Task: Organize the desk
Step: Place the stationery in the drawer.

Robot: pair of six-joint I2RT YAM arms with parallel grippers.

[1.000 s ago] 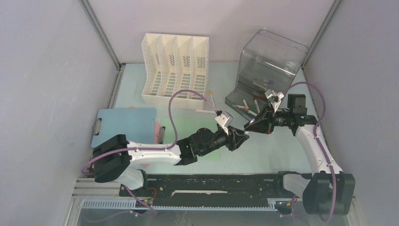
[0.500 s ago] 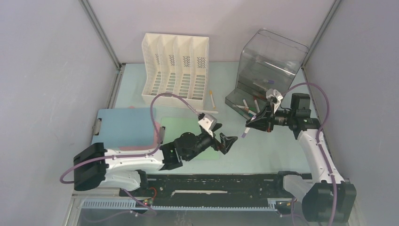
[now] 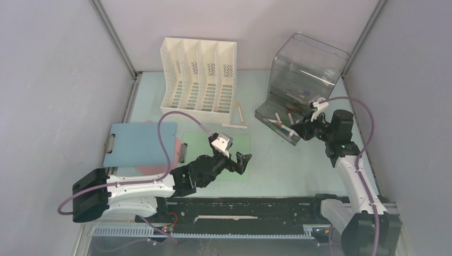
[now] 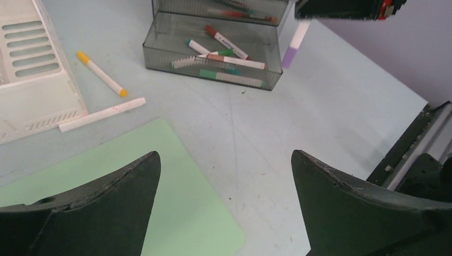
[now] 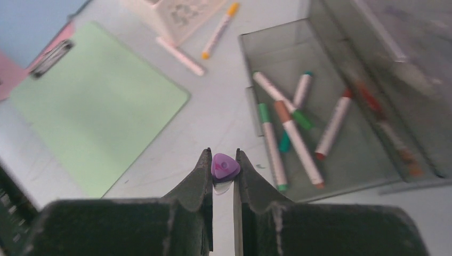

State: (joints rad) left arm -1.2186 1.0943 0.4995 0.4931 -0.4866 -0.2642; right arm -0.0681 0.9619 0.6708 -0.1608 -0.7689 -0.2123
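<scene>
The desk (image 3: 282, 165) is a pale mint-green tabletop. My right gripper (image 3: 296, 129) hovers at the front edge of the grey tray (image 3: 265, 113), shut on a purple-capped marker (image 5: 225, 166). The marker points down between the fingers, and the left wrist view shows it hanging (image 4: 293, 48) in front of the tray. My left gripper (image 3: 242, 160) stands wide open and holds nothing, well above the right edge of the green clipboard (image 3: 240, 141). Several markers (image 5: 288, 128) lie in the tray.
An orange-capped marker (image 3: 239, 110) and a white pen (image 3: 234, 126) lie on the desk beside the white file organizer (image 3: 198, 74). A blue clipboard (image 3: 138, 141) lies at the left over a pink sheet (image 5: 10, 74). The clear grey bin (image 3: 306, 69) stands behind the tray.
My left gripper opened, let go of the purple marker and drew back to the left. My right gripper kept the marker and moved it right, towards the tray.
</scene>
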